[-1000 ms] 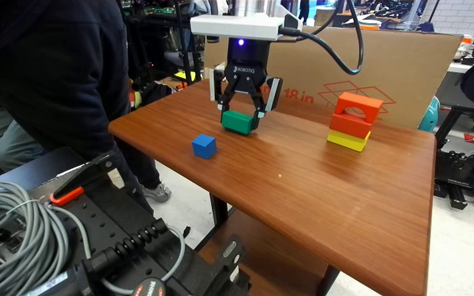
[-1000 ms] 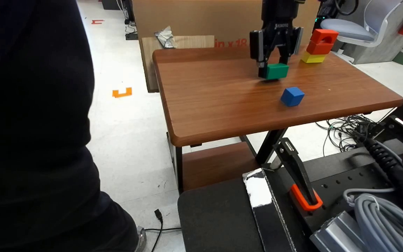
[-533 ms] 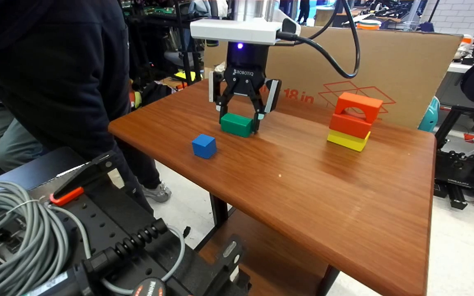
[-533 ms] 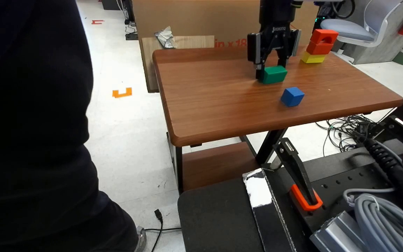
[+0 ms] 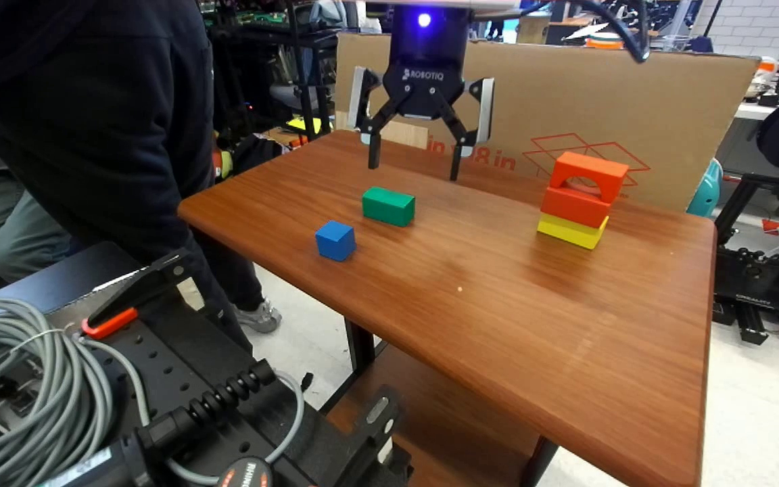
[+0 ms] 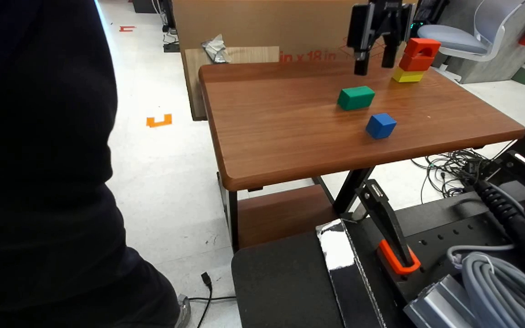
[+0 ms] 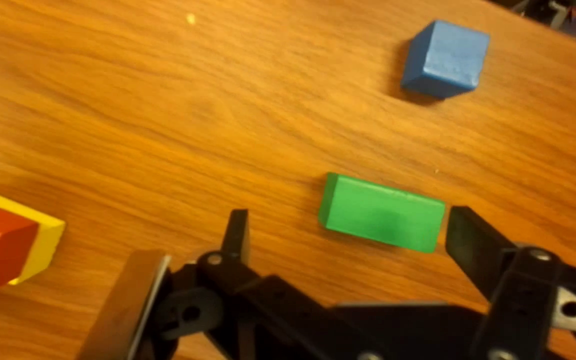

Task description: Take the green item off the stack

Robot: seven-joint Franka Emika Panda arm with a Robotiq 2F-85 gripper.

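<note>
The green item [image 5: 388,207], a flat-sided rectangular block, lies alone on the wooden table in both exterior views. Above it and toward the back, my gripper [image 5: 414,168] hangs in the air with its fingers spread wide and nothing held. In the wrist view the green item [image 7: 383,214] appears between the spread fingers, nearer the right-hand fingertip [image 7: 468,235], but it lies lower, on the tabletop. The stack [image 6: 415,62] stands apart near the back edge: a yellow block at the base, an orange-red block over it, and an orange arch piece on top.
A blue cube [image 5: 335,241] sits near the table's front edge, close to the green item. Behind the table [image 5: 511,325] rises a large cardboard panel [image 5: 531,101]. A person in dark clothing [image 6: 39,159] stands beside the table.
The fingers were around the green item and have opened, letting it go on the table. My gripper has since risen and shifted back, away from the block. Stack and blue cube are unmoved.
</note>
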